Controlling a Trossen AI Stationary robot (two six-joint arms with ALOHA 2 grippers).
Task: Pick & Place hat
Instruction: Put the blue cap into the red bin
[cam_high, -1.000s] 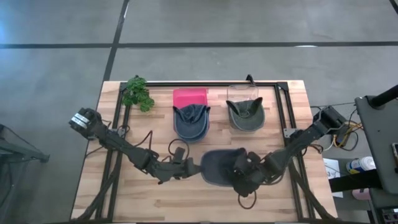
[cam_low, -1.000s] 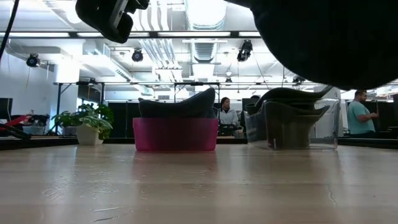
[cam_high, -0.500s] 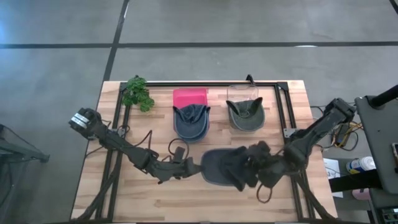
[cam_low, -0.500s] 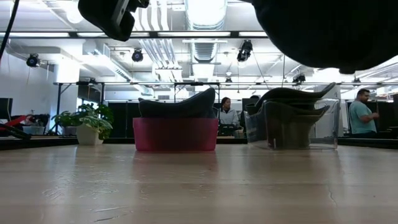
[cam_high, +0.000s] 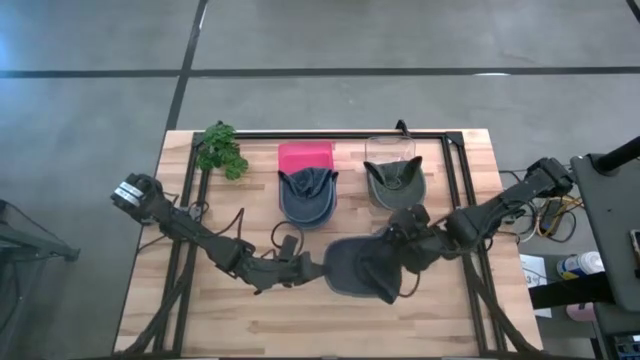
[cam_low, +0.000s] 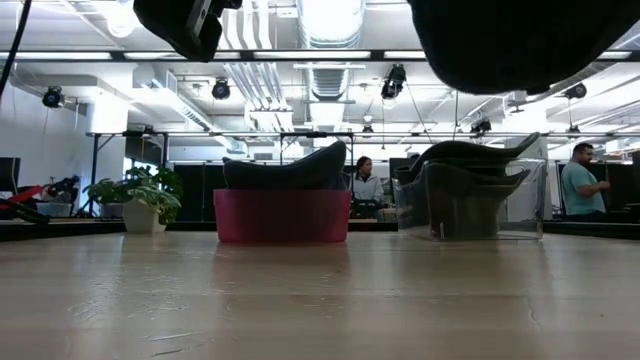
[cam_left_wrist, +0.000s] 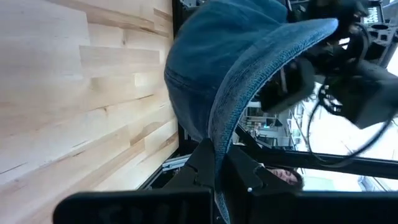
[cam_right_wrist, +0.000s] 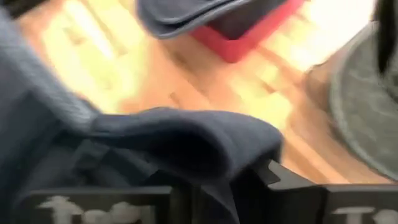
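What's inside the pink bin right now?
A blue denim hat sits in the pink bin, hanging over its near rim; the low view shows it rising above the wall. The brim of a second blue hat shows beneath that hat.

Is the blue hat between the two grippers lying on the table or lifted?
Lifted. The low view shows the blue hat high above the table, with clear space beneath.

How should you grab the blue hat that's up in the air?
By its thin edges, one from each side. The blue hat hangs above the table, and its brim is flat enough for fingers to pinch. The left gripper is shut on the brim's edge, and the right gripper seems to pinch the opposite edge.
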